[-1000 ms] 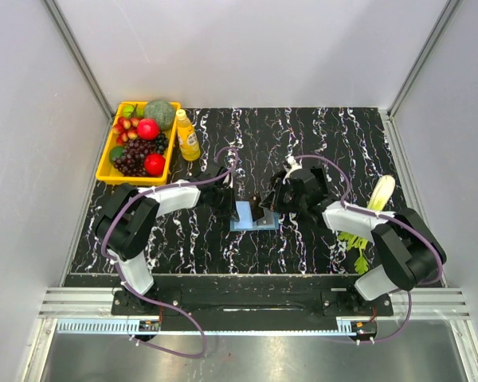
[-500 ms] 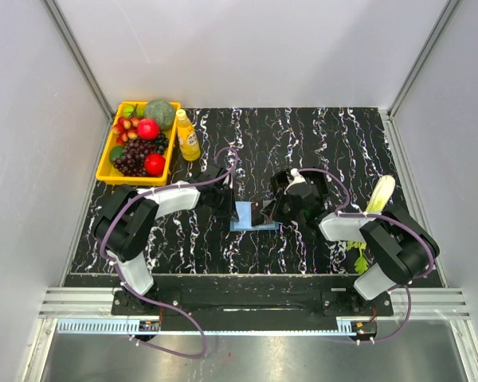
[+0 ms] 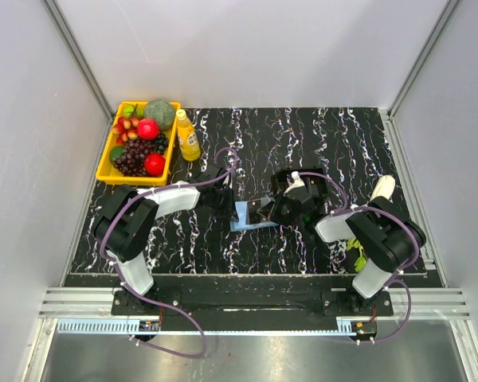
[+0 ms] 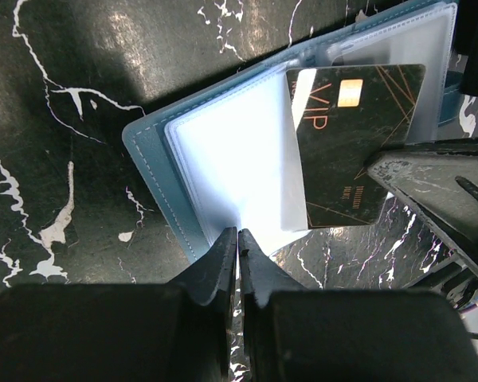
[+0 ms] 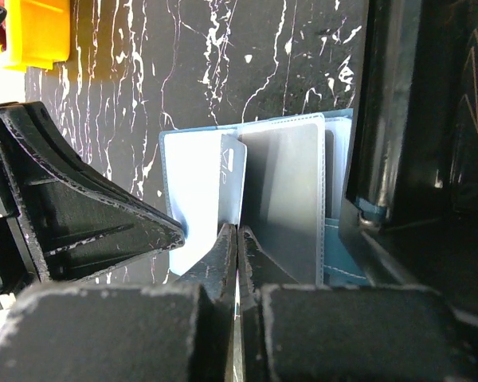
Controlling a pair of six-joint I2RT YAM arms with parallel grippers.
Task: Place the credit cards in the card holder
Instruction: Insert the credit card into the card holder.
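The card holder (image 3: pixel 245 216) is a blue wallet lying open on the black marbled table, with clear sleeves inside; it also shows in the left wrist view (image 4: pixel 155 171) and the right wrist view (image 5: pixel 193 183). My left gripper (image 4: pixel 237 235) is shut on the near edge of a clear sleeve (image 4: pixel 231 151). My right gripper (image 5: pixel 237 231) is shut on a dark credit card marked VIP (image 4: pixel 354 139), which stands tilted over the wallet's right half, its top edge at a sleeve. The card shows at a slant in the right wrist view (image 5: pixel 233 179). Other cards are hidden.
A yellow tray (image 3: pixel 103 171) of fruit and a yellow bottle (image 3: pixel 188 137) stand at the back left. A pale vegetable with green leaves (image 3: pixel 381 191) lies at the right. A black frame-like object (image 5: pixel 398 119) sits close on the right of the wallet.
My right gripper has shifted a little to the left and nearer, bringing the card over the wallet. My left gripper has stayed on the sleeve.
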